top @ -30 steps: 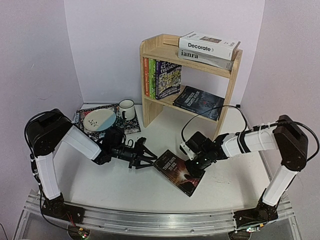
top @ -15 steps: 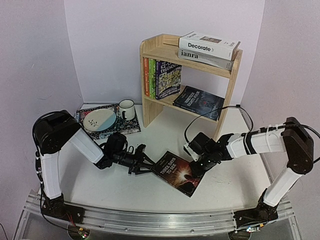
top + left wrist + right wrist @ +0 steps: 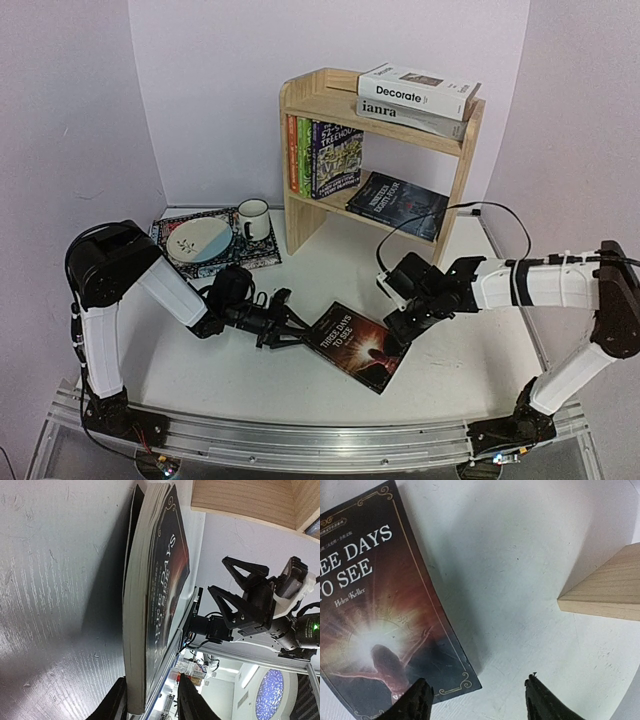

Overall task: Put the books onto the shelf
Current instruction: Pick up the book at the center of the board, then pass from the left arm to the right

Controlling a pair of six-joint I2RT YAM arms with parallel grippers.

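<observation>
The black book "Three Days to See" (image 3: 355,345) lies on the table in front of the shelf (image 3: 300,110). My left gripper (image 3: 298,326) lies low at the book's left corner. In the left wrist view that corner (image 3: 142,645) sits between the two jaws; one finger (image 3: 115,704) is against its underside, while a gap shows at the cover side. My right gripper (image 3: 398,330) hovers open at the book's right corner (image 3: 395,630), holding nothing. "Decorate" (image 3: 415,88) and "ianra" (image 3: 408,114) lie on the top tier. Below are upright Treehouse paperbacks (image 3: 325,155) and "Nineteen Eighty-Four" (image 3: 400,200).
A patterned placemat (image 3: 262,255) with a plate (image 3: 198,239) and a mug (image 3: 253,218) sits at the back left, beside the shelf. The shelf's side panel (image 3: 607,587) stands close behind my right gripper (image 3: 477,700). A metal rail (image 3: 300,435) runs along the table's near edge.
My right gripper has opened, let go of the black book and drawn back to the right. My left gripper slid right onto the book's left corner, its jaws narrowing.
</observation>
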